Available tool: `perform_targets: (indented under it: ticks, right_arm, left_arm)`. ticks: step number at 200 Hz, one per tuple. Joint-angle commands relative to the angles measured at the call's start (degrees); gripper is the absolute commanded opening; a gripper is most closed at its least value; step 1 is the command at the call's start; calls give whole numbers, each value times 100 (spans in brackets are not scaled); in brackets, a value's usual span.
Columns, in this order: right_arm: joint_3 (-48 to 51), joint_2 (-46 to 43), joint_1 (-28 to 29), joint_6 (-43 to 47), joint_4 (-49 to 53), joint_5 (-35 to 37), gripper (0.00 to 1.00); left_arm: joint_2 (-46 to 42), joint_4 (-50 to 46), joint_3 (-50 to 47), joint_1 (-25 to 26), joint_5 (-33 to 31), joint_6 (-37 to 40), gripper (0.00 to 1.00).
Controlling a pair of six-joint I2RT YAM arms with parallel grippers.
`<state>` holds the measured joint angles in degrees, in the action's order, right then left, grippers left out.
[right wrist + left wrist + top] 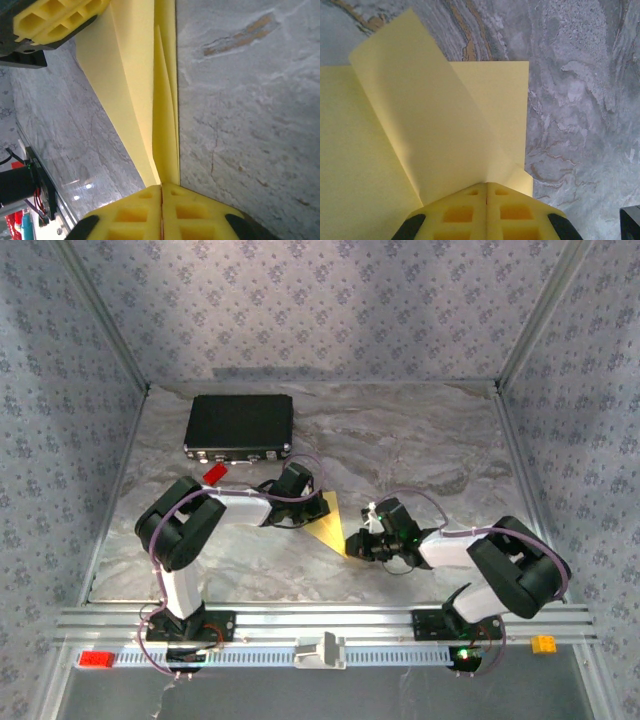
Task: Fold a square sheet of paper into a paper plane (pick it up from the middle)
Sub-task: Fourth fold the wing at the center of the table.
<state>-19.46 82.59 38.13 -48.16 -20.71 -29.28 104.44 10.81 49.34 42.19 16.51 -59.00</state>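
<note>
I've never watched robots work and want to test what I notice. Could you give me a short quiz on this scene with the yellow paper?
1. True or false: the yellow paper lies flat and untouched on the table.
2. Which thing lies beside the black case? A. a small red brick B. a spoon C. a cup
3. Fill in: the left jaws and the right jaws are each ___ on the paper.

Key
1. False: one flap is lifted, and both arms pinch it.
2. A
3. shut
</note>
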Motion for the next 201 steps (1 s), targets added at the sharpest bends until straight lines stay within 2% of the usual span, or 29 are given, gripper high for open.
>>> perform_targets:
  ticks: [1,14,35,53,87,110,131,166,184,201]
  right_arm:
    - [198,148,39,61,756,7,4]
    - [221,164,37,42,772,39,4]
    - [220,85,37,13,792,18,12]
    - [230,-72,36,9,919,33,14]
    - [304,-94,40,6,926,28,5]
    - [308,-96,19,-9,915,38,5]
    - [201,-294,19,-25,1063,47,13]
    - [-211,-973,-57,169,1854,302,20]
    - [-445,-1206,-117,327,2064,277,20]
    - [-693,-1151,-130,454,2037,110,13]
  left_arm:
    - [207,-158,-117,21,-104,40,4]
    - [208,-158,-115,20,-104,38,5]
    - [204,-158,-121,19,-101,38,4]
    - [189,-158,-134,16,-104,38,4]
    - [190,-150,-136,20,-104,32,4]
    - [186,-152,-135,16,-98,29,4]
    - [180,-149,-146,21,-102,39,4]
    - [163,-149,-168,17,-99,47,4]
    - [165,-151,-177,20,-96,62,4]
    - [164,-151,-186,23,-98,56,3]
